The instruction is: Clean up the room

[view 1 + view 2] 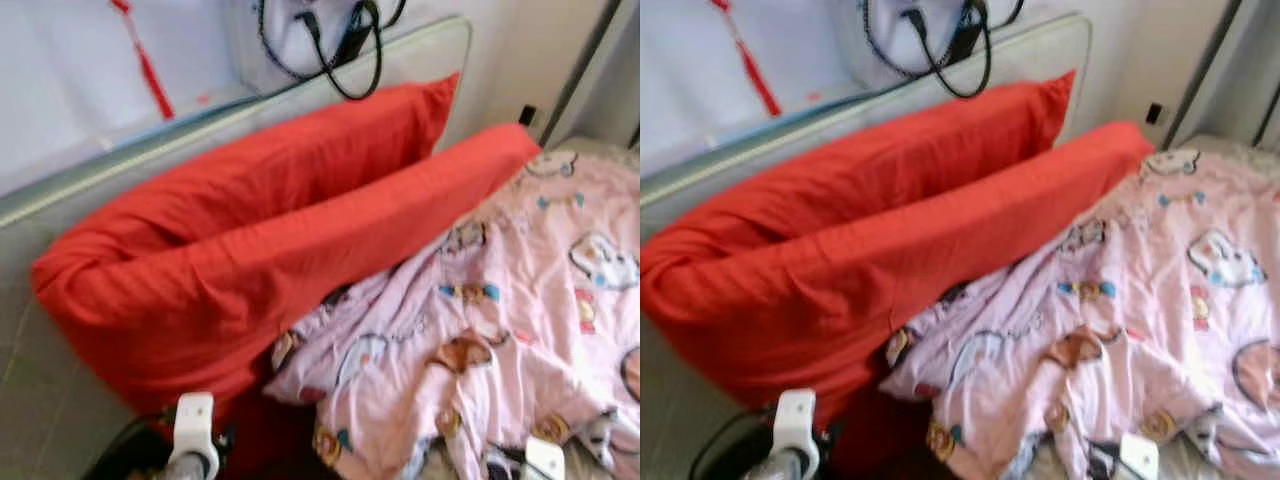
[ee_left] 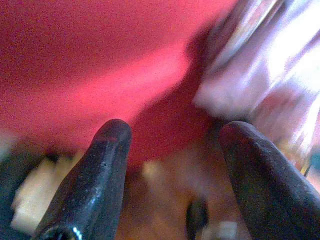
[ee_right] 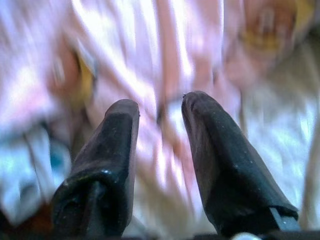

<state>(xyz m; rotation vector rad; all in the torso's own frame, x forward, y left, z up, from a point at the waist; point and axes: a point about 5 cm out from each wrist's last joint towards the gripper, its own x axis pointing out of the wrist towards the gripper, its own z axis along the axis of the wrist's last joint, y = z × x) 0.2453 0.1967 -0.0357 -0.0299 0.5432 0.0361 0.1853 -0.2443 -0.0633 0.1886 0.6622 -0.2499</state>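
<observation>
Head views: one long red pillow is seen folded double on edge against a pale padded headboard point(image 1: 60, 190), its cloth smooth with faint ribbing and its ends rounded. A crumpled pink quilt point(image 1: 520, 330), printed with cartoon animals, is spread over the bed to the right, its folded edge touching the red pillow. A black looped strap point(image 1: 345, 50) hangs above the headboard, and a red tassel point(image 1: 145, 60) is seen on the white wall. At the bottom edge a white bracket of the left arm point(image 1: 192, 430) is seen below the pillow, and a white part of the right arm point(image 1: 543, 458) over the quilt.

Left wrist view: the left pincer point(image 2: 172, 165) is held with its two black, rounded, slightly glossy fingers point(image 2: 95, 185) wide apart and nothing between them. Blurred red pillow fabric point(image 2: 90, 65) lies ahead of it, near, with the pink quilt point(image 2: 265, 70) off to one side; contact cannot be told.

Right wrist view: the right pincer point(image 3: 160, 112) is held with its fingers point(image 3: 215, 150) parted by a narrow gap, nothing gripped. The pink quilt point(image 3: 150, 45), blurred and streaked with light folds, lies close beyond the tips.
</observation>
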